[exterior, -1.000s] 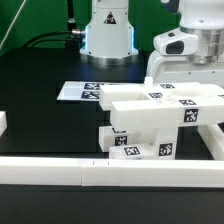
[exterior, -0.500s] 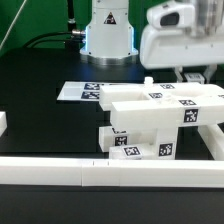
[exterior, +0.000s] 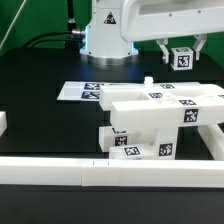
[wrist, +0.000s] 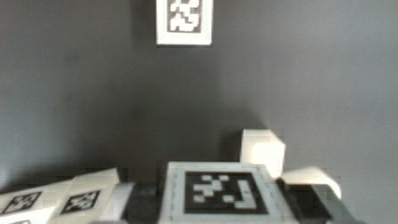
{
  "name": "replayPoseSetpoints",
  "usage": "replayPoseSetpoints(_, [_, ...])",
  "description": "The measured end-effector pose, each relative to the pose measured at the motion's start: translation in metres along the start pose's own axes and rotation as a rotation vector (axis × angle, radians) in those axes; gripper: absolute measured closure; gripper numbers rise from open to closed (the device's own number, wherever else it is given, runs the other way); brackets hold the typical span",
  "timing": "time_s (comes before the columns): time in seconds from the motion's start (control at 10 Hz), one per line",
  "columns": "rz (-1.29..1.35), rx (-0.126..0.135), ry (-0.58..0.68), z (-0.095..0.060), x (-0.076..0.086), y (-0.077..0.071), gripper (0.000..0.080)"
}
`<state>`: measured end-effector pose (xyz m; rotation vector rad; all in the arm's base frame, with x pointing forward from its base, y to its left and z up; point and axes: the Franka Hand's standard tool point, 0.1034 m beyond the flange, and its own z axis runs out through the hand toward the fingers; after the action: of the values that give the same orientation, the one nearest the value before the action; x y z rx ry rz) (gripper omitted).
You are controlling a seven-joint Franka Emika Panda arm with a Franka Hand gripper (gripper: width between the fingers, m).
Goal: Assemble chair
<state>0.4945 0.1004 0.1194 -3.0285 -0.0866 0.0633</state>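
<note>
Where the bench is reaching its near edge, a long white rail is lying across the exterior view. Just behind it, the partly joined chair is resting on the bench, its long axis running across that view. Beyond the chair, the marker board is lying flat. Farther back and higher, the gripper is clamping a small tagged cube clear of the bench. The chair is therefore lying below and nearer than the gripper. The frame edges are cropping the gripper's upper body and the chair's end on the exterior view's right. The cube's intended seat is not showing, and the wrist view is rendering it blurred.
</note>
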Motion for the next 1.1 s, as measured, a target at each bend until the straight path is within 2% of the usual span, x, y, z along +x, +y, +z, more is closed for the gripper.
replayPoseSetpoints(0.2, [-0.028, 0.000, -0.003, -0.001, 0.003, 0.004, 0.0517])
replayPoseSetpoints(0.3, [-0.103, 0.004, -0.001, -0.010, 0.024, 0.021, 0.0517])
replayPoseSetpoints(0.4, [-0.093, -0.001, 0.029, -0.015, 0.045, 0.029, 0.0517])
replayPoseSetpoints(0.6, [-0.152, -0.005, 0.053, -0.021, 0.083, 0.039, 0.0517])
replayPoseSetpoints(0.7, [-0.163, -0.005, 0.054, -0.024, 0.097, 0.041, 0.0517])
replayPoseSetpoints(1.1, [-0.195, -0.013, 0.046, -0.020, 0.095, 0.043, 0.0517])
